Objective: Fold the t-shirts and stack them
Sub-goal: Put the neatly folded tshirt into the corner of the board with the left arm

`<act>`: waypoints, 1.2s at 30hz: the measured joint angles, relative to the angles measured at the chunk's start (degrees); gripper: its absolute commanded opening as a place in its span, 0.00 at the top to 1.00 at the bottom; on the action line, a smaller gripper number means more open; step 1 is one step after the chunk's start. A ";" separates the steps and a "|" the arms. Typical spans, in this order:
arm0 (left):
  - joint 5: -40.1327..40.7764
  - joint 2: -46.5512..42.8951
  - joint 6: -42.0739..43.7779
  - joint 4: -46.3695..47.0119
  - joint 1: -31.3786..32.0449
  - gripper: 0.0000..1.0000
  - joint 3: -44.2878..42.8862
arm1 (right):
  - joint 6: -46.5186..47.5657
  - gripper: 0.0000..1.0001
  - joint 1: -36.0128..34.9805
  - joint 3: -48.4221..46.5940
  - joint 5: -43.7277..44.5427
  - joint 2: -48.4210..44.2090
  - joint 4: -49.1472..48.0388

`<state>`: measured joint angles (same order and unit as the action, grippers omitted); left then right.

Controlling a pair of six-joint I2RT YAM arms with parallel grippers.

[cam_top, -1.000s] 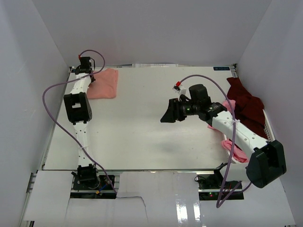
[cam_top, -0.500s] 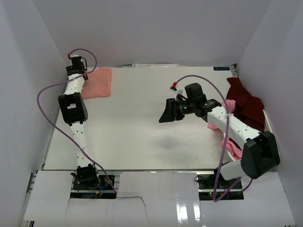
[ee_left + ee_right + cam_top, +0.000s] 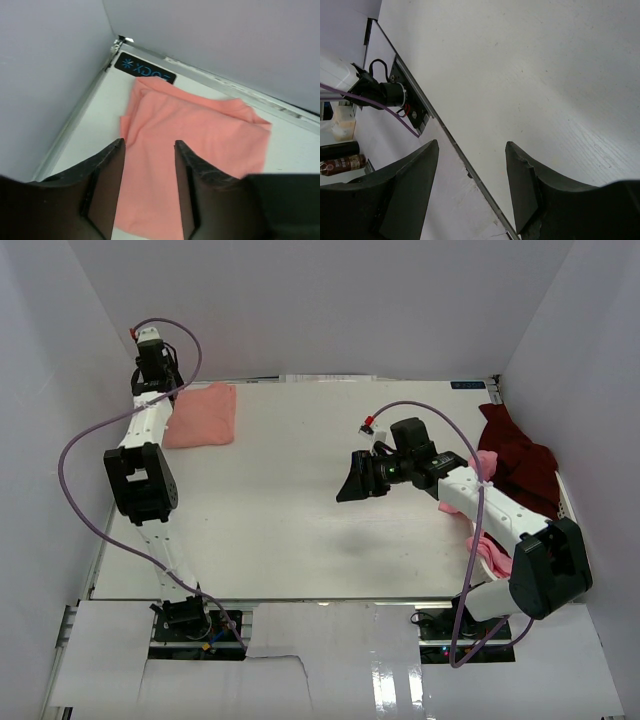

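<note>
Salmon-pink t-shirt [image 3: 200, 140] below the parted left fingers [image 3: 107, 190], clear of both.

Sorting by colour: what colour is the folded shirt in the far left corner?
The shirt is salmon-pink; the left wrist view shows it best.

Lighter pink t-shirt [image 3: 493, 554] mostly behind the right arm [image 3: 500, 511], salmon t-shirt [image 3: 200, 135] cut by the bottom edge of the left wrist view.
</note>
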<state>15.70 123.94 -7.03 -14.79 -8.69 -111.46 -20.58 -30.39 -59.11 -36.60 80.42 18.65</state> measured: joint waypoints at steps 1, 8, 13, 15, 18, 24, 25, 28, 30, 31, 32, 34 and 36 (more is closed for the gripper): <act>-1.09 -1.16 -0.42 0.87 0.07 0.66 1.62 | 0.00 0.38 0.00 0.00 0.00 -0.02 -0.09; -8.31 -1.31 -3.56 2.78 0.04 1.00 8.48 | 0.04 0.38 0.02 0.00 -0.26 -0.92 -0.46; -13.09 -0.46 -6.43 3.80 0.04 1.00 14.29 | 0.09 0.38 0.28 0.00 -0.76 -2.54 -0.55; -14.88 -0.42 -7.67 4.68 0.04 1.00 16.55 | 0.09 0.38 0.61 0.00 -0.98 -3.06 -0.59; -16.74 0.37 -9.03 6.54 0.04 1.00 17.99 | 0.09 0.38 0.92 0.00 -1.14 -3.52 -0.59; -18.36 2.78 -10.49 8.57 0.04 1.00 18.29 | 0.11 0.38 1.49 0.07 -1.18 -4.68 -0.59; -18.32 3.08 -10.64 8.90 0.04 1.00 18.32 | 0.11 0.38 1.60 0.11 -1.22 -4.90 -0.59; -17.53 3.74 -10.88 9.35 0.04 1.00 18.38 | 0.11 0.38 1.95 0.79 -1.31 -5.46 -0.63; -16.55 4.15 -10.88 9.73 0.04 1.00 18.38 | 0.11 0.38 2.10 1.05 -1.31 -5.60 -0.48; -16.09 4.26 -10.86 9.90 0.04 1.00 18.38 | 0.11 0.38 2.19 1.16 -1.31 -5.66 -0.50; -15.58 4.28 -10.82 9.97 0.09 1.00 18.36 | 0.11 0.38 2.21 1.29 -1.31 -5.73 -0.52; -14.43 4.33 -10.60 10.08 0.26 1.00 18.23 | 0.11 0.38 2.27 1.64 -1.31 -5.86 -0.52; -13.11 4.81 -10.21 10.08 0.33 1.00 17.64 | 0.11 0.37 2.27 1.90 -1.31 -5.86 -0.48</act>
<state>2.59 128.75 -17.23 -4.71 -8.36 -93.82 -20.47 -28.12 -57.21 -37.91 74.56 18.17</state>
